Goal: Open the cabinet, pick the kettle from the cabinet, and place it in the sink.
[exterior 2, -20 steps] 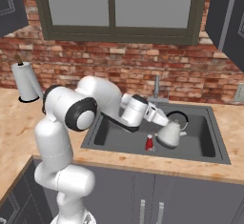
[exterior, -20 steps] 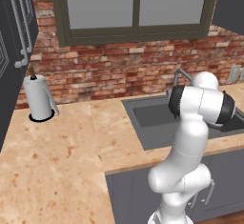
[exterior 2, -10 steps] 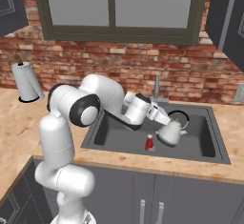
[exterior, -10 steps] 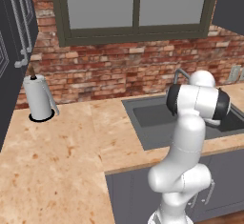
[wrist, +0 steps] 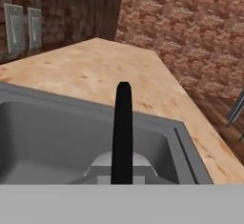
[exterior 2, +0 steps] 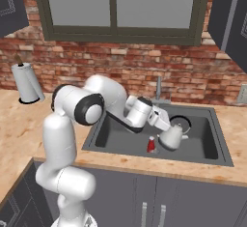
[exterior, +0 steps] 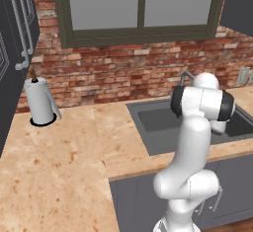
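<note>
Lower now than a second ago, my gripper [exterior 2: 164, 124] stays clamped on the kettle [exterior 2: 171, 136], which hangs low inside the sink [exterior 2: 219, 144]. Placing step; next, set it down and release.

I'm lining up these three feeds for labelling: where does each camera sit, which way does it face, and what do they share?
Left base view: behind the arm's left, facing the brick wall, paper-towel roll and sink; the arm's white links show.
Right base view: behind its right, looking into the sink; arm and gripper shut on the kettle, beside a red bottle.
Hand view: on the hand, looking along the kettle handle across the sink rim.
Shared: sink, counter, brick wall.
</note>
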You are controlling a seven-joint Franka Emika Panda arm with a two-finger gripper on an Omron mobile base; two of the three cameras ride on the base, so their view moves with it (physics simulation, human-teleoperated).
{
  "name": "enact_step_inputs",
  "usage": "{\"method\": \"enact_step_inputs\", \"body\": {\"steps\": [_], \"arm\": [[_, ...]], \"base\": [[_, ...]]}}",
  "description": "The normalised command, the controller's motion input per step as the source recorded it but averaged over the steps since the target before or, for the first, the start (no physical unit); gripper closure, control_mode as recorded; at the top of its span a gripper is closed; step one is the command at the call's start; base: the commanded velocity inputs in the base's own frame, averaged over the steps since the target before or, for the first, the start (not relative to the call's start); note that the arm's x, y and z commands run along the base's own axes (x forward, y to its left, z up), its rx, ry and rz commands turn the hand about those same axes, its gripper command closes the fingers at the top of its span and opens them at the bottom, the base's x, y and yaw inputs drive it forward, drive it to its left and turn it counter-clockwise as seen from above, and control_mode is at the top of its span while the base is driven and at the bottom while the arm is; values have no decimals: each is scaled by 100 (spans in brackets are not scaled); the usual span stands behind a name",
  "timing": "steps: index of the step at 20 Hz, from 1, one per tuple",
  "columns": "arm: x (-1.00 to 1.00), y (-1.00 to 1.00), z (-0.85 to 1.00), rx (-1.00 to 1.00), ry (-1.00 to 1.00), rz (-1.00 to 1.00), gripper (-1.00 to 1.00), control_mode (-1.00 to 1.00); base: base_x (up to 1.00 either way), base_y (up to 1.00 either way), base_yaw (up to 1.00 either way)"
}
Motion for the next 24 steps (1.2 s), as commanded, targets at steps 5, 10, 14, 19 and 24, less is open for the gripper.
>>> {"method": "enact_step_inputs", "body": {"steps": [5, 10, 14, 19, 24], "arm": [[26, 0, -9, -4, 0, -15, 100, -100], [25, 7, -4, -11, 0, -17, 100, -100], [18, 4, -7, -12, 0, -13, 100, -100], [13, 0, -14, -10, 0, -12, 100, -100], [20, 0, -9, -9, 0, -10, 100, -100]], "base": [[0, 0, 0], [0, 0, 0], [0, 0, 0], [0, 0, 0], [0, 0, 0]]}}
